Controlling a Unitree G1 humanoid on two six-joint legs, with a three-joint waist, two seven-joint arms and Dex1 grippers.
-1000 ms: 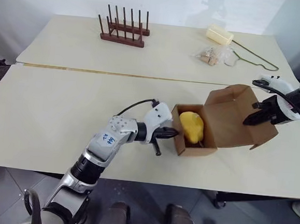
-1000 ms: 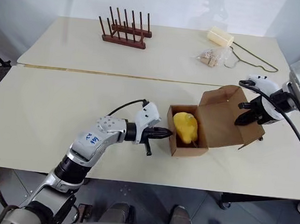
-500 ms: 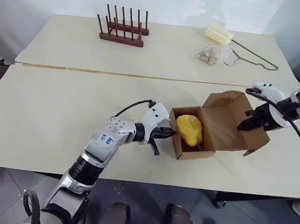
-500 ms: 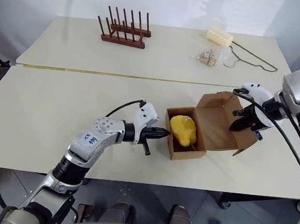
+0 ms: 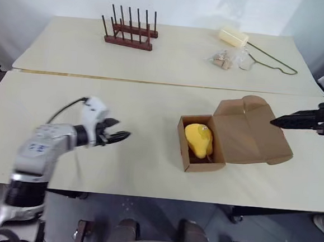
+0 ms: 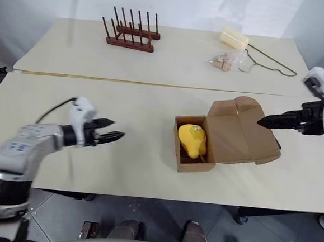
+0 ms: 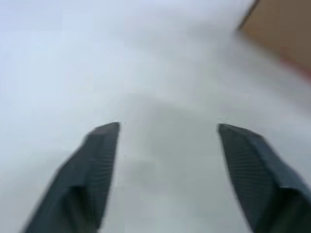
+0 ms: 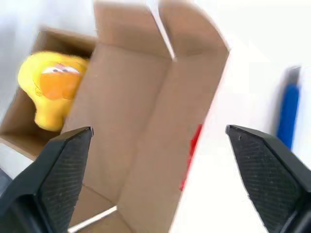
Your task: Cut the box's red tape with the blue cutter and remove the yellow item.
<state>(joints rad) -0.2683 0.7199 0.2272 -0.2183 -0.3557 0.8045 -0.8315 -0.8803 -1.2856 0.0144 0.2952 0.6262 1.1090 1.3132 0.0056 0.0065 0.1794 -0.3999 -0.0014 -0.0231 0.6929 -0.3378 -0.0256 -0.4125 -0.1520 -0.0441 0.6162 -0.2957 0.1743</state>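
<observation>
The brown cardboard box [image 5: 203, 166] stands open on the near table, its lid [image 5: 250, 136] laid back to the right. The yellow item [image 5: 198, 139] sits inside it. A strip of the red tape [image 8: 192, 145] shows on the lid's edge in the right wrist view, and the blue cutter [image 8: 290, 112] lies on the table just past the lid. My left gripper [image 5: 121, 130] hovers open and empty well to the left of the box. My right gripper [image 5: 274, 122] hangs open and empty above the lid's right side.
On the far table stand a wooden peg rack [image 5: 129, 33], a cream cylinder block [image 5: 233, 36], a small clear bag [image 5: 226, 59] and a green wire hanger [image 5: 273, 61]. A seam [image 5: 98, 77] runs between the two tables.
My left gripper swung left, away from the box, and opened. My right gripper let go of the lid, rose and opened, and the lid dropped flatter.
</observation>
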